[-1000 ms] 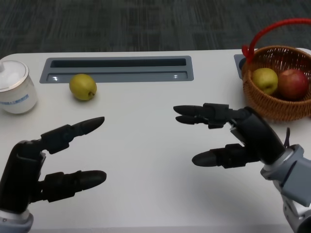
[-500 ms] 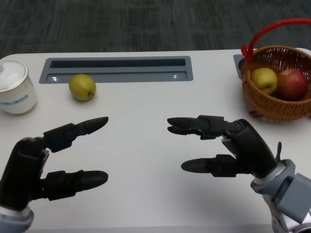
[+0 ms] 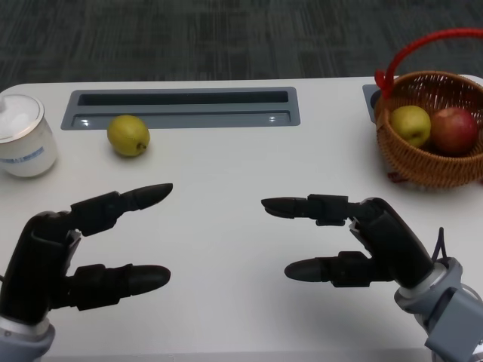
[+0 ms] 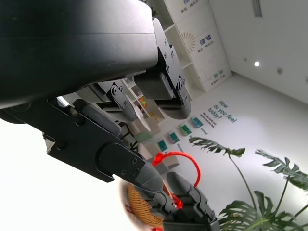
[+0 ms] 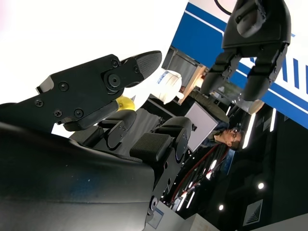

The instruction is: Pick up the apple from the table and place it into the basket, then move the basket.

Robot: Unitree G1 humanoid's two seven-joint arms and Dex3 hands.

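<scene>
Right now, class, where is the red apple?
In the head view the red apple lies inside the wicker basket at the table's far right, beside a yellow-green fruit on its left.

The white table stands on a dark grey carpet. A grey recessed slot runs along its far side. Behind are white shelves, a white wall with recessed ceiling lights, and a green leafy plant.
</scene>
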